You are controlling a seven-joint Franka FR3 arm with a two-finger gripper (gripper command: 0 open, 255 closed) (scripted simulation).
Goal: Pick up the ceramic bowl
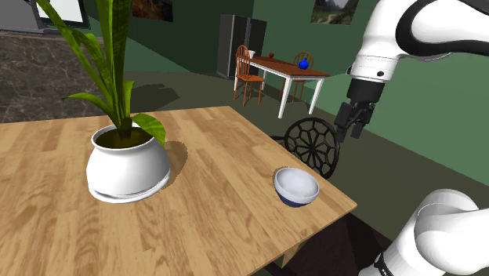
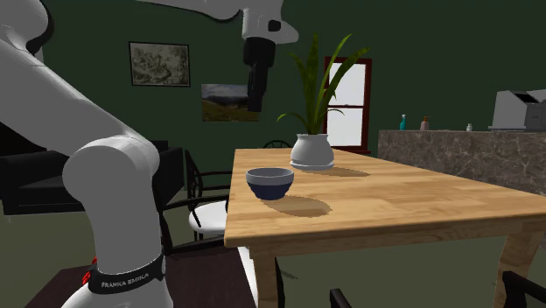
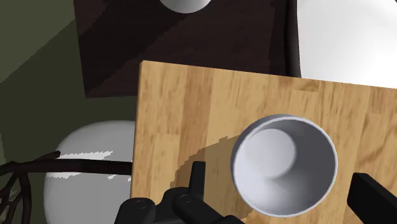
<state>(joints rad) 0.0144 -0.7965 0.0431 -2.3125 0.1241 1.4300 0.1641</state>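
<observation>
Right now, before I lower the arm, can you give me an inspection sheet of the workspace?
Surface: wooden table, light grain.
Job's things: bowl, pale inside, dark outside, upright, empty, near the table's corner.
Clutter: potted plant, well apart from the bowl.
Grippers: gripper above the bowl, fingers open, touching nothing.
Cables: nothing seen.
Surroundings: dark chair beside the table; dining set farther off; green walls.

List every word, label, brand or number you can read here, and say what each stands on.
"FRANKA EMIKA": white letters on the black band round the foot of the arm, in the second exterior view.
No other text reads. The framed pictures show no lettering, the bottles on the far counter are too small to tell, and the bowl and plant pot are plain.
</observation>
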